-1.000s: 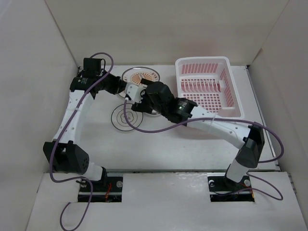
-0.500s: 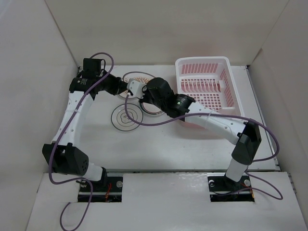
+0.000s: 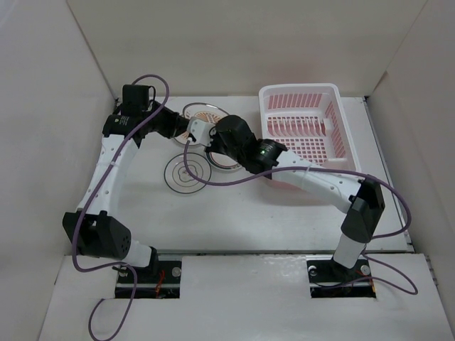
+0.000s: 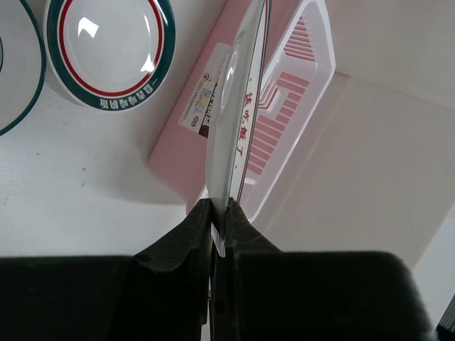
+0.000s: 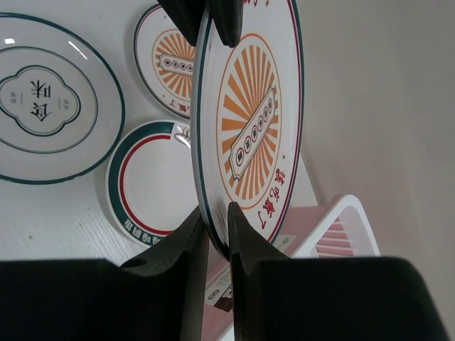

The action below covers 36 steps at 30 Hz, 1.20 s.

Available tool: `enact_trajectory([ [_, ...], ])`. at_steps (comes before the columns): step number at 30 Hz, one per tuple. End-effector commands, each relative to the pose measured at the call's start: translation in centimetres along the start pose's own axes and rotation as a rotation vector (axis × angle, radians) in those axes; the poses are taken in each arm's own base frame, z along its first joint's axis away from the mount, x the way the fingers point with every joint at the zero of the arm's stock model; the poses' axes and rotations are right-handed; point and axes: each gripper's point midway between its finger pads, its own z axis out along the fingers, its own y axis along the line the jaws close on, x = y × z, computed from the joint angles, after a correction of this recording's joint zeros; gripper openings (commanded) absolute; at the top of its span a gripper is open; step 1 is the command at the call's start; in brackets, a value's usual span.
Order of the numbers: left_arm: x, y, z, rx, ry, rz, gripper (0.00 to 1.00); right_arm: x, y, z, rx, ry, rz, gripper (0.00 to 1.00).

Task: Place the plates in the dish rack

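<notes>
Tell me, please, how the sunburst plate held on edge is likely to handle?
The sunburst plate is probably stiff: it stands straight on edge, pinched only at the rim by the right end effector and the left end effector. Its glossy face suggests it may slip or pivot in such thin pinches. Round, so it might roll if released.

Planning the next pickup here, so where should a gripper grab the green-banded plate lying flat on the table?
Pinch the green-banded plate by its rim, one finger on the green band, one under the edge. It lies flat, face up, so only the rim offers a pinch. Probably come from the near side: the dish rack flanks one side, the ring-marked plate the other.
</notes>
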Motion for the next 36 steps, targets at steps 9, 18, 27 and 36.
enact_trajectory([
  [9, 1.6, -8.7, -2.0, 0.396, 0.097, 0.144, 0.2, -4.6, -2.2, -2.4, 0.026, -0.171, 0.15, 0.0],
  [18, 2.6, -11.9, -2.2, 0.555, 0.151, 0.242, 0.38, -5.4, -4.2, -4.2, 0.102, -0.22, 0.195, 0.0],
  [27, 1.7, -14.4, -4.4, 0.66, 0.088, 0.358, 0.87, -2.5, -11.6, -6.7, 0.254, -0.231, 0.387, 0.0],
  [36, -4.8, -10.9, -3.8, 0.378, -0.28, 0.498, 0.99, 4.0, -18.6, -9.8, 0.326, -0.232, 0.55, 0.0],
])
